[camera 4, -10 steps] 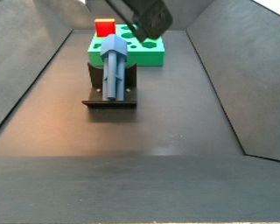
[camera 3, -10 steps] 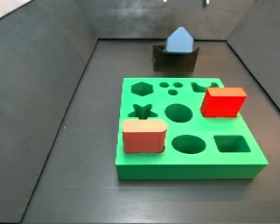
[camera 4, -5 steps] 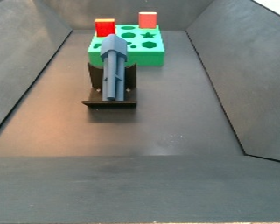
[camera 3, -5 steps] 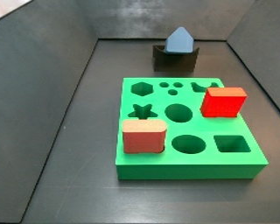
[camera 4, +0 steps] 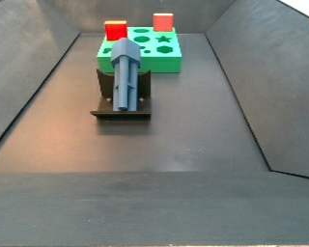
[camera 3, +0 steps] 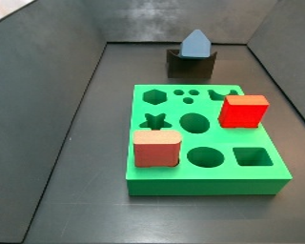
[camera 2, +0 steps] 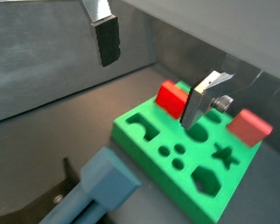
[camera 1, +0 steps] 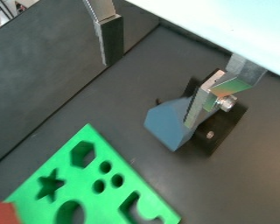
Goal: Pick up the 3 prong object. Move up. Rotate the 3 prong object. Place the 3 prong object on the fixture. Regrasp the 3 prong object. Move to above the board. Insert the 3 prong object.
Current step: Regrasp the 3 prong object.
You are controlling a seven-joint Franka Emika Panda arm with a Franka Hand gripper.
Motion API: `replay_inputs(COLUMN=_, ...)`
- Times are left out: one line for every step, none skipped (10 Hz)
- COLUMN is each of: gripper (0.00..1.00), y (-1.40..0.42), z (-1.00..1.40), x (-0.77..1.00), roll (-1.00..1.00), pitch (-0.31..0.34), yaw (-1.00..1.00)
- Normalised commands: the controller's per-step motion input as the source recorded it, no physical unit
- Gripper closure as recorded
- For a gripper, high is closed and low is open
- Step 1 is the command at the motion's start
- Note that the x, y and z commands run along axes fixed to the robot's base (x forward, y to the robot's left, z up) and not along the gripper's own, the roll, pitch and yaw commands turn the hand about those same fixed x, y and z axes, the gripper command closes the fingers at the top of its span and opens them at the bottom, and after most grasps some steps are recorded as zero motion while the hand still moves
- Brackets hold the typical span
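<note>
While gripper (camera 1: 166, 61) lifts clear of side views since 1.0 s ago | fingers apart, empty | 3 prong object (camera 4: 126, 69) rests on fixture (camera 4: 123, 112) | regrasp next

One green board (camera 3: 206, 143), one red cube (camera 3: 244, 111), one pink block (camera 3: 156, 149), one grey-blue ribbed piece (camera 4: 126, 72) and one dark fixture (camera 4: 123, 111). One pair of jaws, its two fingers (camera 1: 206, 101) wide apart, hangs above them in both wrist views.

No readable text, label or number anywhere — none on the board (camera 3: 206, 138).
</note>
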Motion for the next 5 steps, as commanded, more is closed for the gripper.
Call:
replay_inputs(gripper=0.0, y=-0.02, z=0.01, x=-0.01, roll=1.0, pitch=0.023, yaw=0.03)
replay_inputs(gripper=0.0, y=-0.02, z=0.01, x=0.0, roll=1.0, pitch=0.02, yaw=0.03)
replay_inputs(gripper=0.0, y=-0.02, z=0.0, x=0.01, roll=1.0, pitch=0.019, yaw=0.03)
replay_inputs(gripper=0.0, y=-0.02, z=0.01, x=0.01, roll=1.0, pitch=0.022, yaw=0.03)
replay_inputs(gripper=0.0, y=-0.02, z=0.0, x=0.01, roll=1.0, pitch=0.026, yaw=0.03)
